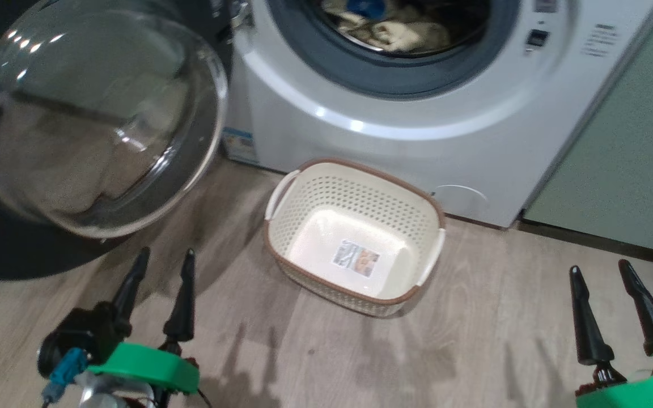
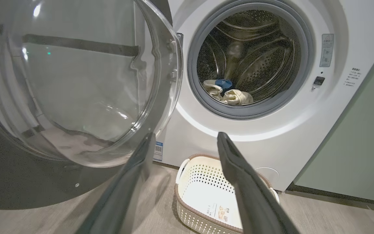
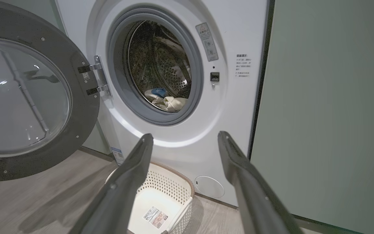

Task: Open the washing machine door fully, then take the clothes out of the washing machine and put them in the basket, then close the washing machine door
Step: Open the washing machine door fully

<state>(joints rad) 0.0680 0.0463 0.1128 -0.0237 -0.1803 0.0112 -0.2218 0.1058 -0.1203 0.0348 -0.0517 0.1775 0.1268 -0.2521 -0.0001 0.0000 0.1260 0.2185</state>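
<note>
Clothes: cream bundle, blue patch, low inside washing machine.

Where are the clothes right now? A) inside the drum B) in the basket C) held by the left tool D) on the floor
A: the clothes lie low in the drum of the washing machine, and the basket holds no fabric.

This looks like a home laundry corner: a white front-loading washing machine stands beside flat pale green cabinets on a grey wood-look plank floor. Its round glass door is open, cream clothes lie in the drum, and a small perforated plastic basket sits on the floor in front.
</note>
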